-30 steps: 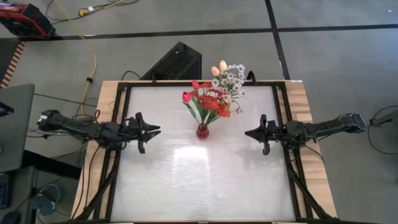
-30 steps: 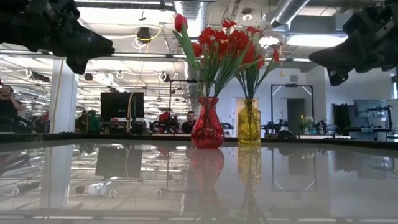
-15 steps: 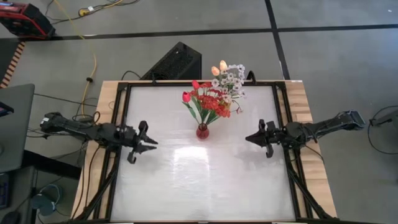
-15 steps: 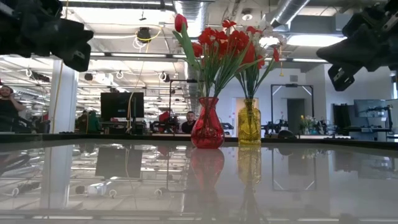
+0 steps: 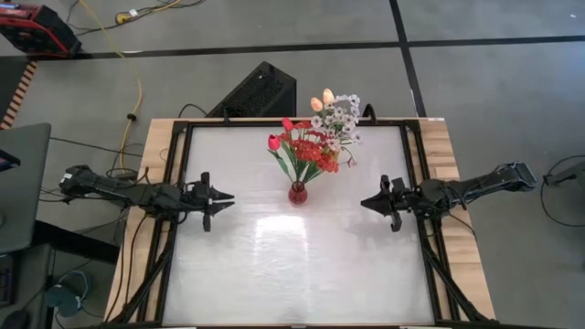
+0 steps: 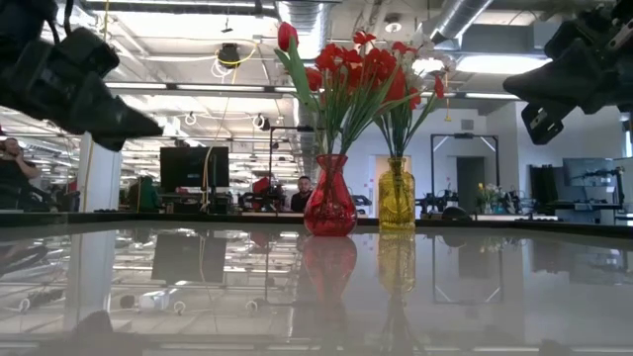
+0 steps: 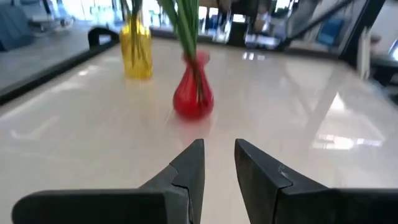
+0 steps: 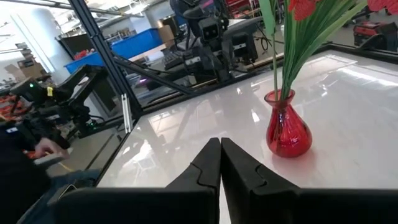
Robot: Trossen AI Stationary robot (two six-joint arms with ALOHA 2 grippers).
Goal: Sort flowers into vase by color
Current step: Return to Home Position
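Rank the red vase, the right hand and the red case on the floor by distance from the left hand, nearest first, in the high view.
From the left hand:
1. red vase, table centre
2. right hand, across the table
3. red case, floor, far left

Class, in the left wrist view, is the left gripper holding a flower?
No: the left gripper is open, with nothing between its jaws.

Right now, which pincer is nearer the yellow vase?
Right. The right pincer hangs on the yellow vase's side, nearer than the left pincer, which is farther off, across the red vase.
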